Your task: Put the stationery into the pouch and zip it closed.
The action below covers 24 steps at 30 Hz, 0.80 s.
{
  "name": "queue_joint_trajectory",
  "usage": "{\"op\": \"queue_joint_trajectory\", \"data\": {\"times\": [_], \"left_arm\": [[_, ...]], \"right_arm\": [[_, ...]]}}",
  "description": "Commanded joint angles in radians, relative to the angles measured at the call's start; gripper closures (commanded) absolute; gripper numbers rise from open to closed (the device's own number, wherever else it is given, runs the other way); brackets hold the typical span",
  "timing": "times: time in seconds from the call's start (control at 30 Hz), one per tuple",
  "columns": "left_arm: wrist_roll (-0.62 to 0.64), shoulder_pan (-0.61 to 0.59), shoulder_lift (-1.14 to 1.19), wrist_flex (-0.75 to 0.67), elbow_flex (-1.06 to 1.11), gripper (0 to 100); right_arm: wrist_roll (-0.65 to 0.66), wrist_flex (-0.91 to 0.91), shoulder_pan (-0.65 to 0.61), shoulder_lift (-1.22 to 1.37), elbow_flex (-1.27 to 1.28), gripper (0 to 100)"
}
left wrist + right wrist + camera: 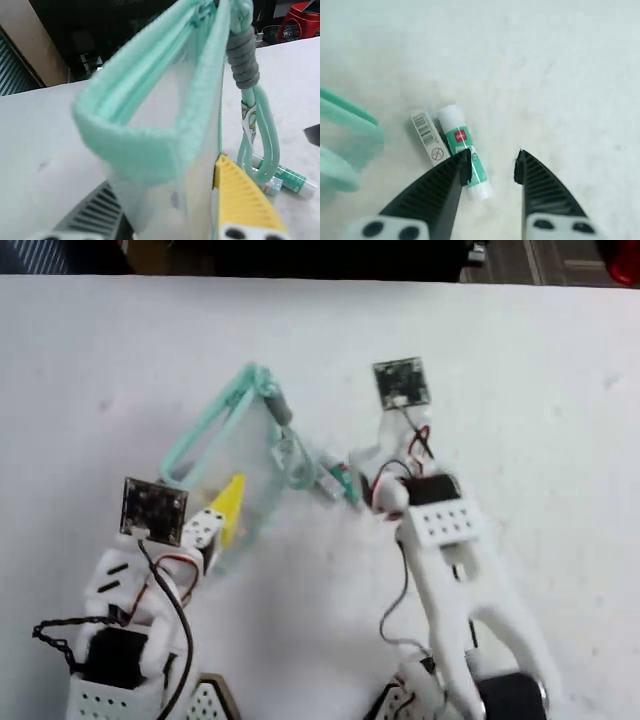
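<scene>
Pouch [235, 455] lies on the table [520, 360], its clear body edged in mint, its mouth gaping open; a mint cord [260, 140] with a grey wrap [243, 55] hangs from the zip end. The left gripper [222, 512] is clamped on the pouch's near end: in the left wrist view a clear wall runs between the yellow finger [245, 200] and the dark one [95, 217], and the rim is held up off the table.

Just beside the pouch, on the side of its cord, lies a glue stick [465, 150] with a green label and a white cap. A shorter white stick [427, 136] with a barcode lies alongside it, between the glue stick and the pouch; the two look to be touching or nearly so. Both are outside the pouch, and whether anything lies within I cannot tell.

The right gripper [492, 165] is over the glue stick's end farthest from the pouch, its black fingers spread apart and holding nothing. One fingertip [464, 167] overlaps the glue stick's label; the other is over bare table. Whether the tip touches the glue stick cannot be told.
</scene>
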Motion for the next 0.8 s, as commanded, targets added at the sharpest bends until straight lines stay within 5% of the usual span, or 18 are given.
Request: {"op": "queue_joint_trajectory", "data": {"times": [0.0, 0.47, 0.77], "left_arm": [[0.011, -0.013, -0.013, -0.032, -0.008, 77], [0.011, -0.013, -0.013, -0.032, -0.009, 77], [0.011, -0.013, -0.013, -0.032, -0.009, 77]], "right_arm": [[0.107, -0.027, -0.016, 0.139, -0.086, 86.1], [0.12, 0.07, -0.068, 0.344, -0.232, 86.2], [0.123, -0.048, -0.068, 0.423, -0.193, 86.1]]}}
